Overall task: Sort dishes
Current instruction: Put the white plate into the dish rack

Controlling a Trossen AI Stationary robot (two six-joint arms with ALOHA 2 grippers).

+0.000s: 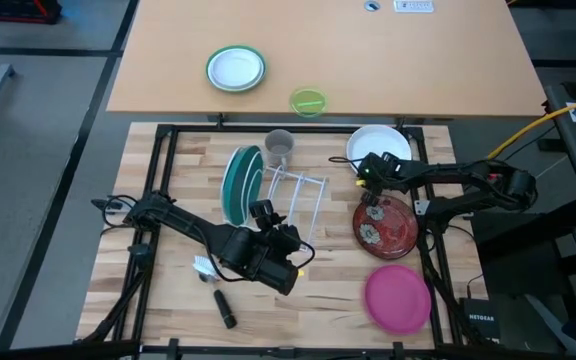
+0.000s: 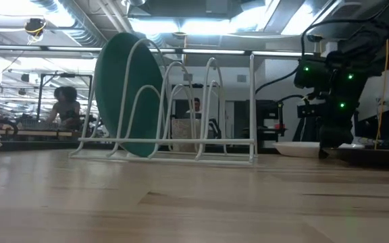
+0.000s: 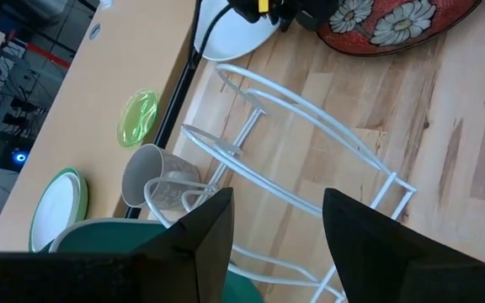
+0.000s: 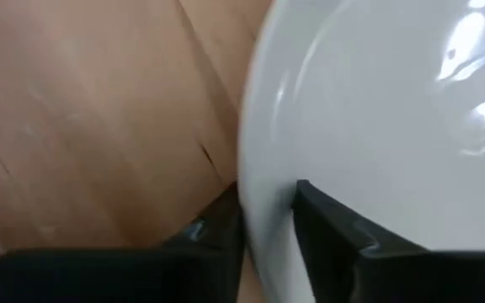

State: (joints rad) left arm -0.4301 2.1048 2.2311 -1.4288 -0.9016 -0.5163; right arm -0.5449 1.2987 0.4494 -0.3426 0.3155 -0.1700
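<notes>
The teal-green plate [image 1: 240, 185] stands on edge in the left slots of the white wire rack [image 1: 303, 195]. The white plate [image 1: 383, 142] lies at the far right. The dark red flowered plate [image 1: 388, 225] lies flat nearer, and the magenta pink plate [image 1: 398, 297] lies nearest. My right gripper [image 1: 363, 166] is closing on the white plate's rim. My left gripper [image 1: 273, 222] is open and empty just on the near side of the rack; its wrist view [image 3: 276, 206] looks across the rack. My right gripper straddles the white plate's rim [image 4: 263, 189] on the plate's left near side. One finger [image 4: 331, 223] is on the plate's inner face and the other [image 4: 213, 223] is outside the rim. The plate [image 2: 299, 148] sits level and low at the table.
A grey cup [image 1: 279, 147] stands at the rack's far end. A small green-rimmed white plate [image 1: 236, 69] and a small lime-green dish [image 1: 308, 101] lie on the tan table beyond. A brush [image 1: 205, 267] and a dark tool [image 1: 225, 310] lie near the front left.
</notes>
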